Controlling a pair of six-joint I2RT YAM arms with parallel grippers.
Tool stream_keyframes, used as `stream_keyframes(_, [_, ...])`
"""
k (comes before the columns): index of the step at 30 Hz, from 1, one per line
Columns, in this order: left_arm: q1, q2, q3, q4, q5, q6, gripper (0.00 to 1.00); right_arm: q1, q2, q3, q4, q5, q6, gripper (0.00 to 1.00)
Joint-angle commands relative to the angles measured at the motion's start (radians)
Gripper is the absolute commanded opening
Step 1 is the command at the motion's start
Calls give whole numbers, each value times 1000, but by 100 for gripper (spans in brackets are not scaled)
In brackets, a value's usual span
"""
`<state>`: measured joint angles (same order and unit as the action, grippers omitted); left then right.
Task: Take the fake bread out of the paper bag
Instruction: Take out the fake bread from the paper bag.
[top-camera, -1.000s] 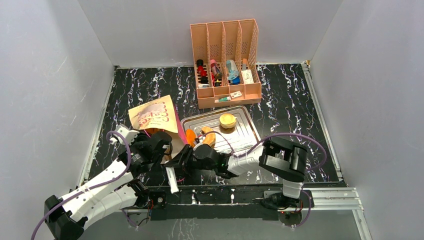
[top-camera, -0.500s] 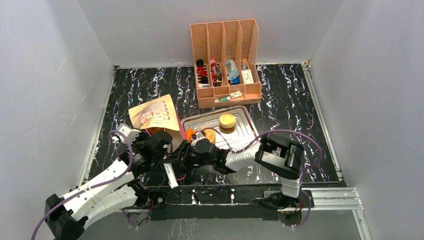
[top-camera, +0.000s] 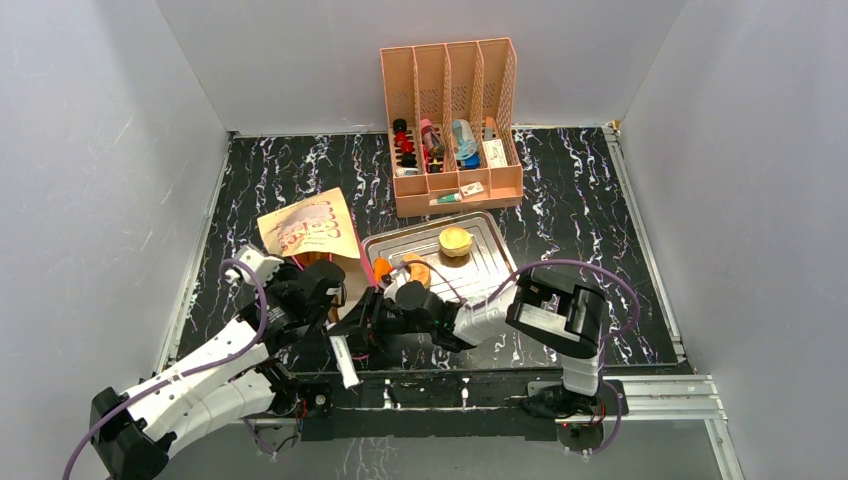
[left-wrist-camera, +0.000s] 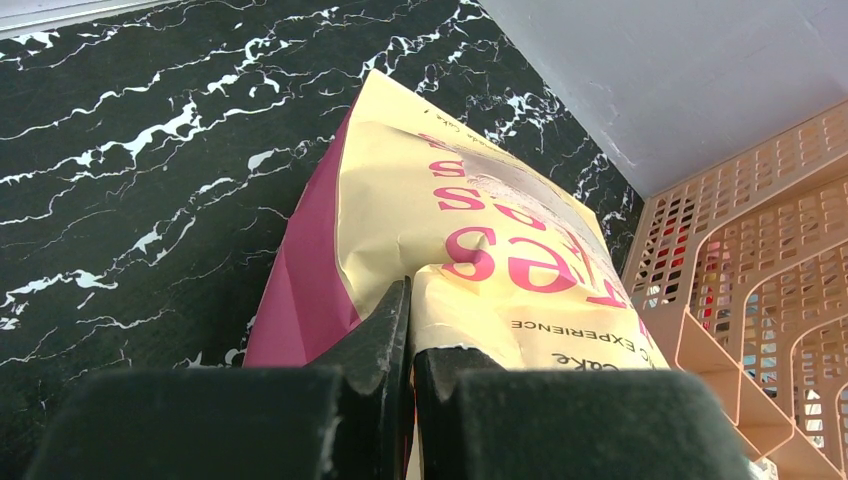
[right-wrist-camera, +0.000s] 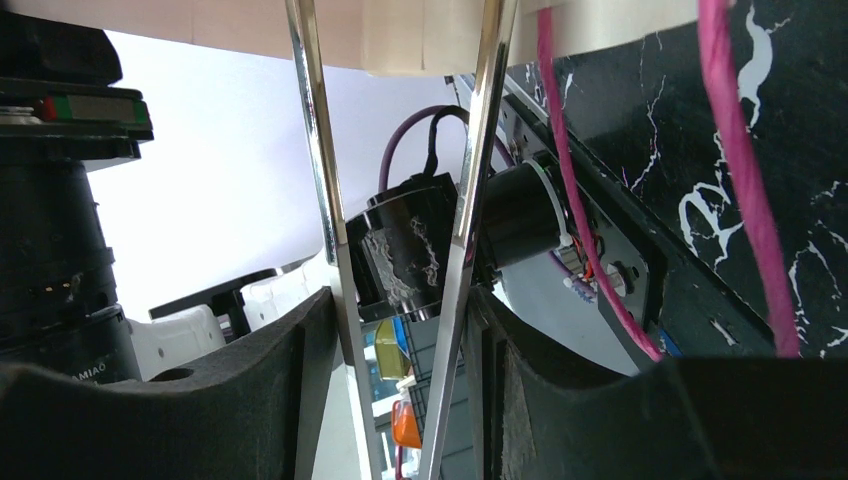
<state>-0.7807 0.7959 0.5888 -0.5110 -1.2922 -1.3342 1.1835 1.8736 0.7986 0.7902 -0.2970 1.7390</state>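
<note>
We judge the fake bread to be light and somewhat springy, so it should lift easily, but it could squirt out of smooth metal. It is best taken across its middle, with gentle pressure. Some of it shows inside the cream-tan paper bag with magenta side panels (top-camera: 305, 228), which lies tilted on the black marbled counter (top-camera: 580, 220), left of centre, with its mouth toward the near right. The bag is thin paper that will crumple and slide unless it is held.

The left claw (left-wrist-camera: 411, 300) is pinched tight on the bag's cream rim. The right claw (right-wrist-camera: 400, 340) is partly closed around a pair of chrome metal tongs (right-wrist-camera: 325, 200), whose tips reach to the cream paper beside a thin pink cord handle (right-wrist-camera: 572, 200). We cannot tell whether the tongs hold anything.

Just right of the bag, a silver metal tray (top-camera: 490, 262) carries a round yellow bun (top-camera: 455, 241) and an orange pastry piece (top-camera: 417, 271).

Compared with a second ago, the right claw has turned a little but barely moved from its place. The bag, the tray items and the left claw's pinch look almost unchanged.
</note>
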Motion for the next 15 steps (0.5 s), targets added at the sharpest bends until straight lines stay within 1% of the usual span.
stream_keyframes(1, [3, -8, 2, 20, 14, 31, 0, -1, -35, -21, 95, -46, 20, 45])
stream_keyframes(6, [3, -3, 2, 39, 19, 46, 0, -10, -32, -27, 89, -65, 18, 45])
stream_keyframes(15, [3, 5, 3, 77, 32, 92, 0, -41, 39, 37, 115, -135, 25, 45])
